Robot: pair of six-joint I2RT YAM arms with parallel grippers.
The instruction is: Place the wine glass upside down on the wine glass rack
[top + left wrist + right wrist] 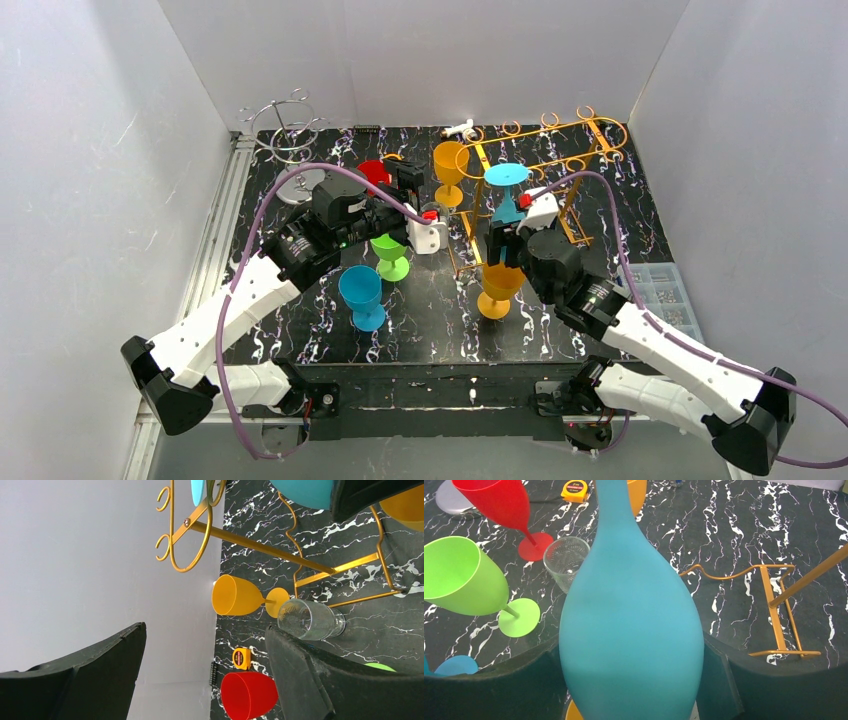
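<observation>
A teal wine glass (507,176) hangs upside down, its round foot on top at the front rail of the gold wine glass rack (560,130). In the right wrist view its bowl (631,630) fills the space between the two black pads, and my right gripper (505,245) is shut on it. A foot of the rack (774,615) shows to the right. My left gripper (408,185) hovers left of the rack near the red glass (375,172). It stands open, and in its own view the left gripper (206,630) has nothing between its fingers.
Around the rack stand a yellow glass (450,165), an orange glass (498,285), a green glass (390,250), a blue glass (362,295) and a clear tumbler (565,560). A silver wire stand (285,130) is at the back left. A yellow tape measure (241,658) lies by the back wall. A parts box (665,290) sits at the right.
</observation>
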